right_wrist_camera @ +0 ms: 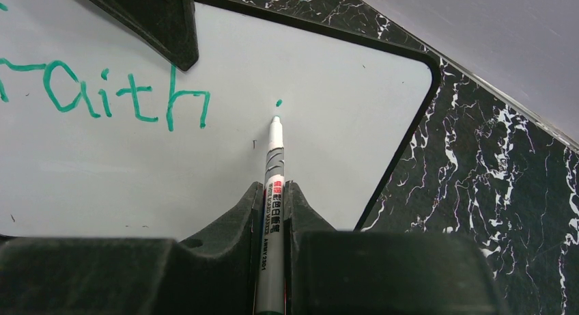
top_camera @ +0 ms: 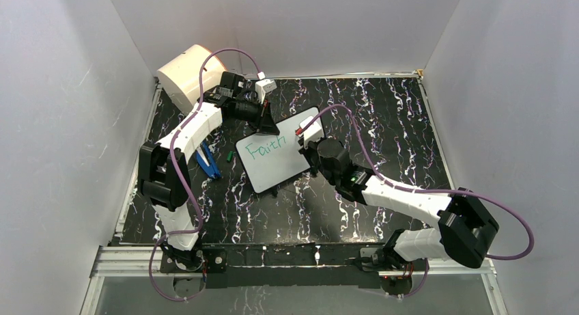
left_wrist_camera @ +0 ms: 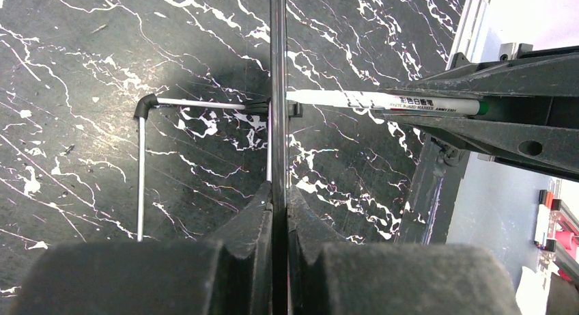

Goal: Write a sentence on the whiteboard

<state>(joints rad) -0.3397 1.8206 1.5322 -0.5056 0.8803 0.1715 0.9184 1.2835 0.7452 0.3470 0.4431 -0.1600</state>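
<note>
The glossy whiteboard (top_camera: 276, 170), black-framed with rounded corners, sits askew in the middle of the black, white-veined table (top_camera: 389, 124). The left gripper (left_wrist_camera: 278, 189) is clenched on the board's thin far edge. The right gripper (right_wrist_camera: 274, 189) is clamped round a slim white marker (right_wrist_camera: 275, 147). Its tip is just beside a small green dot, right of the thin green lettering (right_wrist_camera: 102, 96) "Faith". A cream drum (top_camera: 186, 72) sits in the far left corner.
</note>
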